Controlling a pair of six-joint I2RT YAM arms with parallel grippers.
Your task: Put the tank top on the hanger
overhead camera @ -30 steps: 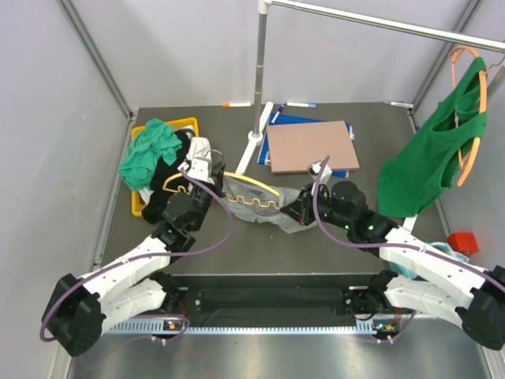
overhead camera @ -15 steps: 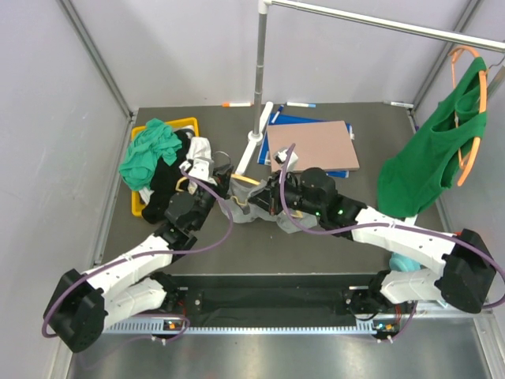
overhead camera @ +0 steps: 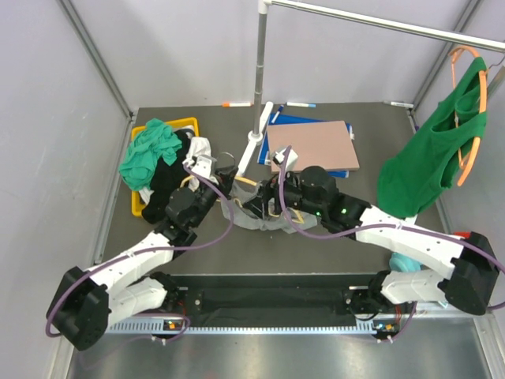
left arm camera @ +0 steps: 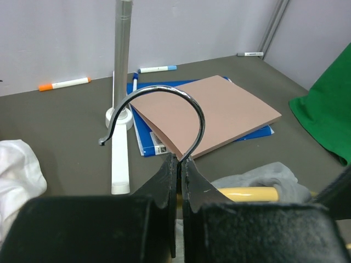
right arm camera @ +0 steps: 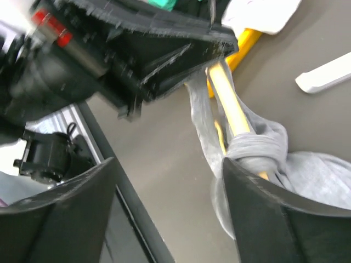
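Where the surface reaches its far-left corner, a yellow tray lies flat and overfull; a teal-green cloth is heaped on its left part, a black garment spills over its near edge, and a white cloth hangs out at its right side; no other container shows. The hanger is held over the middle of the surface between the two arms, just right of the tray; seen from above, its long axis runs roughly left to right, hook end to the left. The left pincer is clenched on the straight shank of the metal hook; in the left wrist view the hook rises from the jaws, arches over and curls down to the left, while the pale yellow bar leads away to the right. The tank top is bunched in a thick grey roll around that yellow bar, with a thin strand drawn along the bar toward the left pincer and the rest hanging above the surface below. The right pincer is released, its fingers spread wide with the wrapped bar ahead of the gap between them; whether either finger touches the fabric cannot be told.
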